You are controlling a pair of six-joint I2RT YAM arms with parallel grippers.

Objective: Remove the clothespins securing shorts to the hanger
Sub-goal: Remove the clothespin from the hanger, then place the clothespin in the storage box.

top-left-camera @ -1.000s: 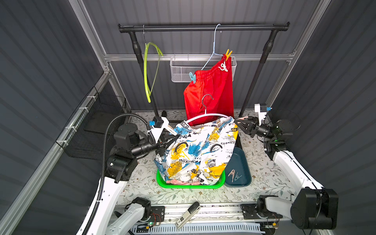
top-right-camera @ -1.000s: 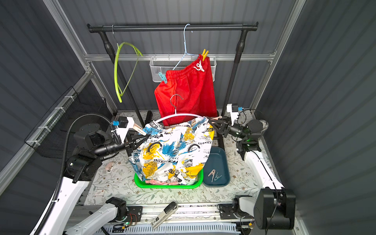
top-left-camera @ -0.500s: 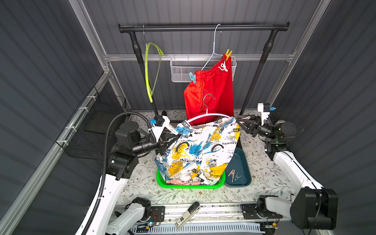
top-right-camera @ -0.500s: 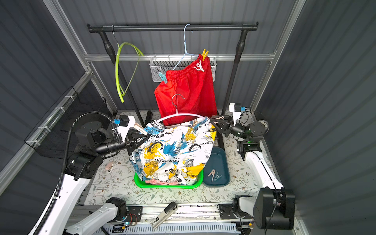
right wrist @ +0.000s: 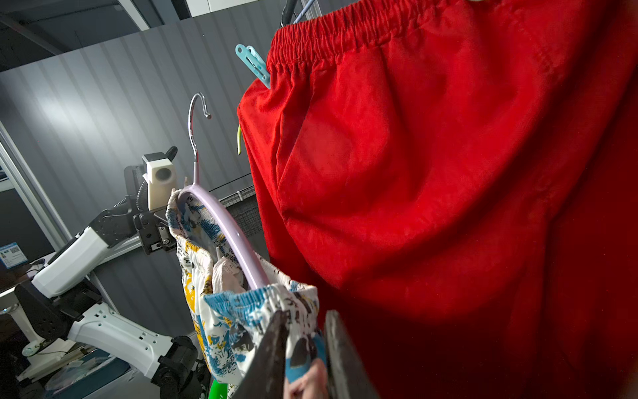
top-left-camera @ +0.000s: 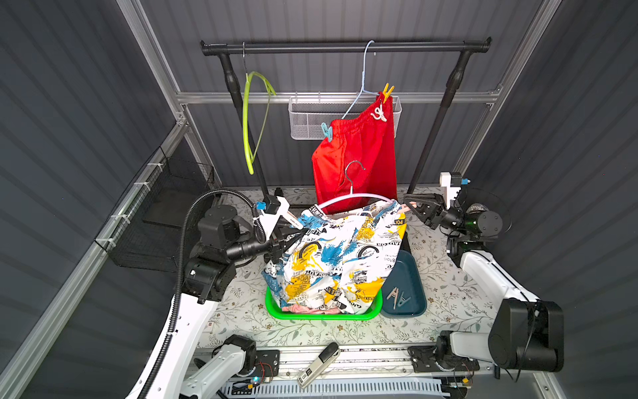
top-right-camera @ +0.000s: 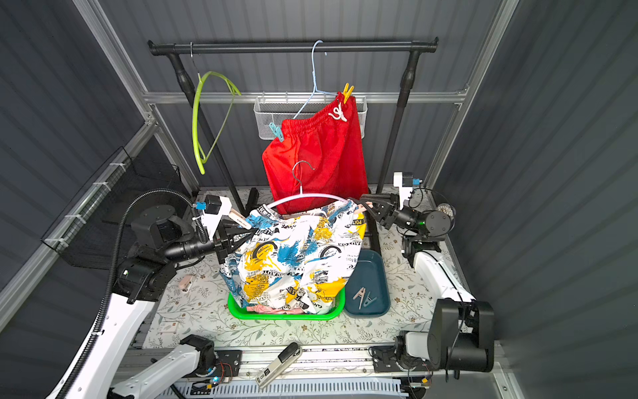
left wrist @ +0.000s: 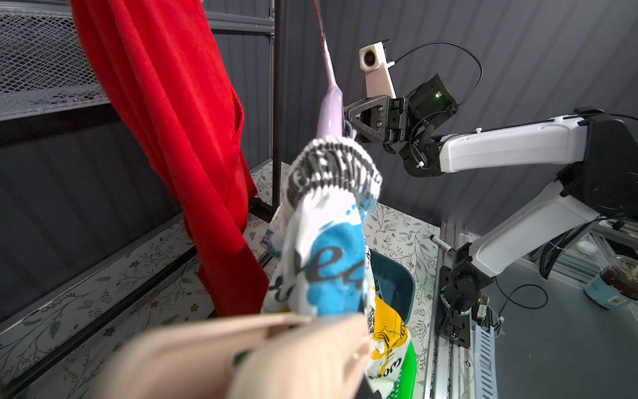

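The job looks roughly a third done. Pale pink shorts [top-left-camera: 303,308] lie in the green basket [top-left-camera: 324,315] at the worktop's front middle. Two loose clothespins [top-left-camera: 397,297] rest in the teal tray [top-left-camera: 414,276] just beside it toward the right edge. A green hanger [top-left-camera: 247,121] hangs bare on the rail [top-left-camera: 345,46] along the back edge, so one pair appears finished.

The printed shorts [top-left-camera: 338,255] are the pair in hand. They hang on a lilac hanger [top-left-camera: 359,197] that is off the rail and over the basket, with an arm at each end. The right gripper [top-left-camera: 407,204] has narrow jaws, its fingers [right wrist: 272,352] closed on the right-end peg [top-right-camera: 361,207] at the waistband corner. The left gripper [top-left-camera: 297,233] is nearly closed at the opposite end, just beside the left-end peg [top-right-camera: 239,219]; what exactly it pinches is hidden. Both pegs are on.

The red shorts [top-left-camera: 359,155] hang untouched from the blue hanger [top-left-camera: 362,76] on the rail, with a light blue peg [top-left-camera: 326,131] and a yellow peg [top-left-camera: 387,92] in place. Two pegs seem left.
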